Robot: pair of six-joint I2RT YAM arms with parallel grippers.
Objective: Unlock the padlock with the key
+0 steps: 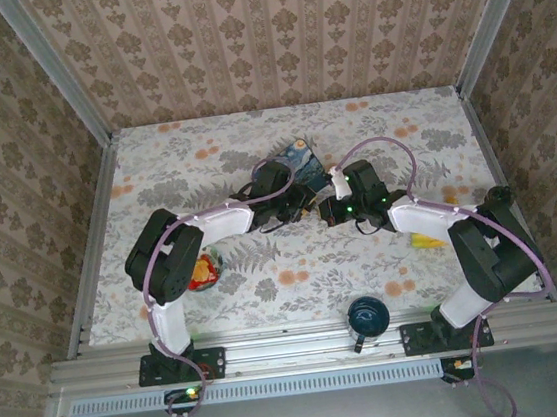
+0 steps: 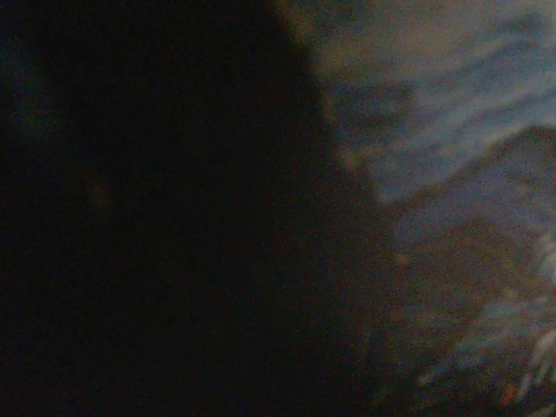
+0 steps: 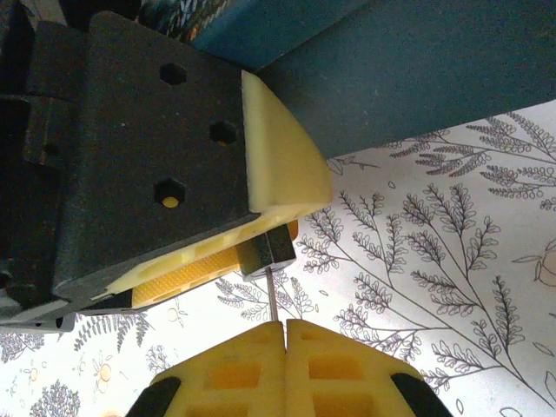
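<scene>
Right wrist view puts the padlock (image 3: 268,251) just left of centre: a small dark block pinched between the left gripper's (image 3: 282,233) cream upper finger (image 3: 282,161) and its orange-yellow lower pad (image 3: 195,276), the jaws standing narrow around it. From the block's underside a thin silvery key (image 3: 272,297) runs straight down; only its slim shaft shows, the rest being hidden between the pads. The right gripper (image 3: 285,334) at the bottom edge has its two yellow fingers pressed together on that shaft. A dark blue tin (image 3: 417,78) crosses the upper right, just beside the cream finger, and the fern-printed tablecloth (image 3: 452,287) lies behind everything.

Top external view shows both arms bent inward, the left gripper (image 1: 307,203) and the right gripper (image 1: 332,209) meeting nose to nose near the middle of the frame; the padlock is too small to make out there. The tin (image 1: 300,160) sits just above them. A blue mug (image 1: 368,317) stands at the lower edge, a red and yellow object (image 1: 203,270) lower left, a yellow object (image 1: 426,241) on the right.

Left wrist view is dark and blurred.
</scene>
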